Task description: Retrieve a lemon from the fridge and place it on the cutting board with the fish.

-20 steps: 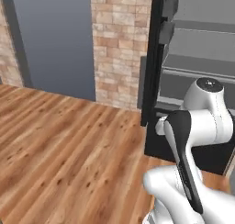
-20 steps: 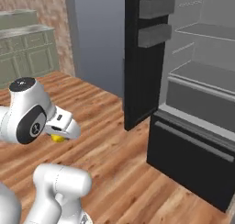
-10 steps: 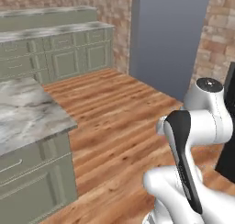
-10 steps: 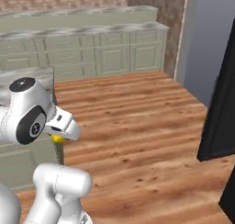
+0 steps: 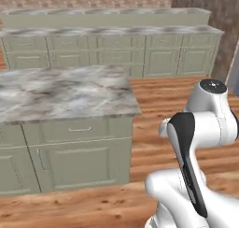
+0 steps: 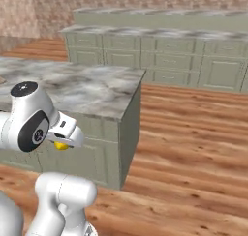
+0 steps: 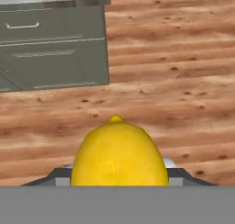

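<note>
My arm (image 5: 196, 143) is glossy white, built of rounded, bulbous links. At the right of the left base view a long black panel runs down one link, and the round joint above it has a flat dark cap on top. At the left of the right base view my wrist housing (image 6: 29, 124) shows another dark cap and a black disc with a grey hub on its side.

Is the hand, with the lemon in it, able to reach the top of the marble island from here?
Probably not yet. The hand holds the lemon in the air over the open floor, short of the island.
</note>
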Robot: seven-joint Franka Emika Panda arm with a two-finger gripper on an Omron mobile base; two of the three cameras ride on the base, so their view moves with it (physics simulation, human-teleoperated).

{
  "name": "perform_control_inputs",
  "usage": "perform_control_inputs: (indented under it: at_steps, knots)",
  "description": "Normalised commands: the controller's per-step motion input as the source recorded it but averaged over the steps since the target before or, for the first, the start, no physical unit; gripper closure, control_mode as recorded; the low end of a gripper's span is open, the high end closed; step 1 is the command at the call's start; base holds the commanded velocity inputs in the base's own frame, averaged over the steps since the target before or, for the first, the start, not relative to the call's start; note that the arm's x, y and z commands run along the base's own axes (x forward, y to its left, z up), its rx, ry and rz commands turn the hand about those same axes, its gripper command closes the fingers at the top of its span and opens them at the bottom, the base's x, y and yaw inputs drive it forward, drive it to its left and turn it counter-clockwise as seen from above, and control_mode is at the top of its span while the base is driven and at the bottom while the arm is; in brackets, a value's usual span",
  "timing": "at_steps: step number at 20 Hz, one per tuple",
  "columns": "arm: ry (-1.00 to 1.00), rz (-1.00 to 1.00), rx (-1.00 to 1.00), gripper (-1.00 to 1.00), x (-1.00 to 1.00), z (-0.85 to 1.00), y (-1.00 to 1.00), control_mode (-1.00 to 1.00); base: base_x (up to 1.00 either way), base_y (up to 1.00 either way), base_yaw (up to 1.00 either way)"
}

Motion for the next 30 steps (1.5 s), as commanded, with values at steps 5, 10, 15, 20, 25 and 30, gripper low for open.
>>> perform_control_inputs:
  at_steps: [5, 10, 15, 20, 25, 30]
  knots:
    - [0.0, 0.0, 0.0, 1.0, 0.0, 0.0, 0.0, 1.0, 0.07, 0.37, 0.62]
    - [0.0, 0.0, 0.0, 1.0, 0.0, 0.0, 0.0, 1.0, 0.28, 0.55, 0.09]
    - [0.0, 0.0, 0.0, 1.0, 0.0, 0.0, 0.0, 1.0, 0.48, 0.9, -0.08]
    - [0.0, 0.0, 0.0, 1.0, 0.0, 0.0, 0.0, 1.0, 0.67, 0.87, -0.11]
    - [0.0, 0.0, 0.0, 1.0, 0.0, 0.0, 0.0, 1.0, 0.85, 0.85, -0.12]
    - [0.0, 0.0, 0.0, 1.0, 0.0, 0.0, 0.0, 1.0, 0.7, 0.64, -0.12]
